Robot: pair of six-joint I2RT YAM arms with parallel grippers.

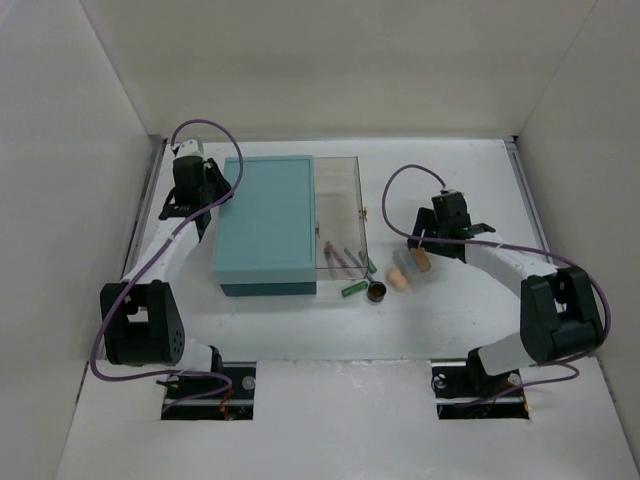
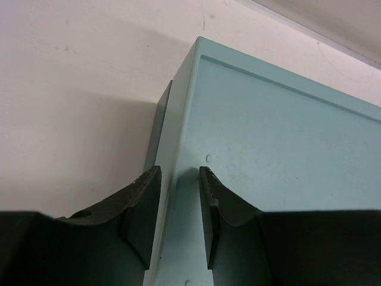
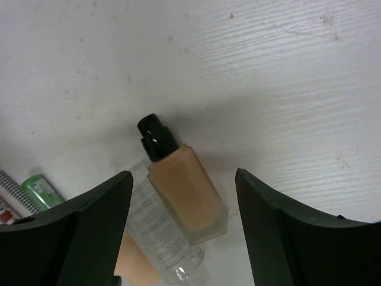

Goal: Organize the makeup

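our left claw is part open at the teal box's edge. our right claw hangs released, the beige bottle lying between its fingers.

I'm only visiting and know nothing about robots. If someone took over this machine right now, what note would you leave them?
Left gripper: fingers part open at the edge of the teal box.
Right gripper: fingers open, straddling the beige bottle, which lies unheld on the table.
Done: pencils seem to lie in the clear tray.
Left: bottle, peach sponge, green tubes and round brown piece, all on the table beside the tray.
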